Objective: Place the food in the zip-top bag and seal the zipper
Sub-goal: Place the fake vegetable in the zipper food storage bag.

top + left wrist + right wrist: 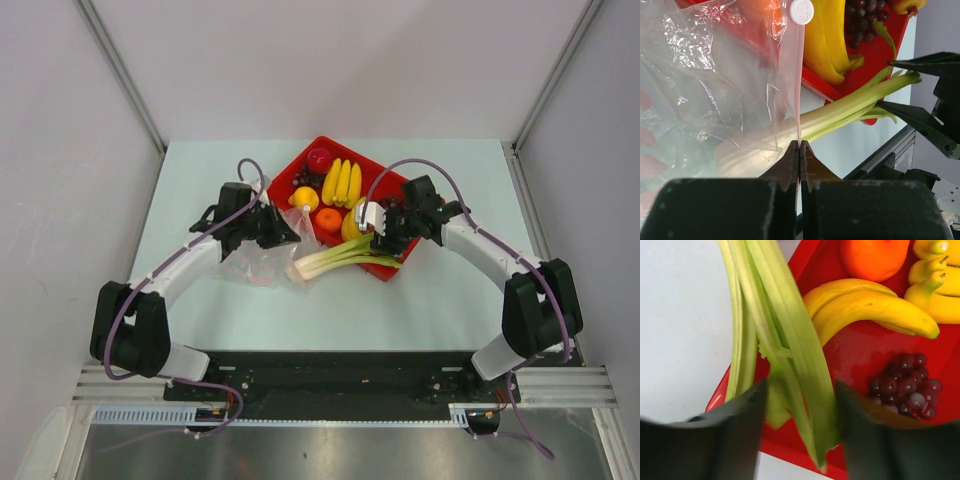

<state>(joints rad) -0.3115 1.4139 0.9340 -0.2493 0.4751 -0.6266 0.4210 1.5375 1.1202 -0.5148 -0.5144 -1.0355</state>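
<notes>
Clear plastic comes first: we see the bag [705, 90] crumpled on the worktop [420, 300], its pink zipper [798, 90] pinched by the left end effector [799, 145]. The leek [850, 107] shows its white end through the plastic; the right end effector [800, 390] stands spread around its leaves. Beyond, the red tray [860, 360] holds bananas [870, 307], grapes [907, 385], an orange [872, 257], a lemon [305, 197] and an apple [319, 159].

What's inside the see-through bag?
The white end of the leek shows through the bag; its green tops stick out over the red tray. Crinkles and glare hide whether more is inside.
</notes>
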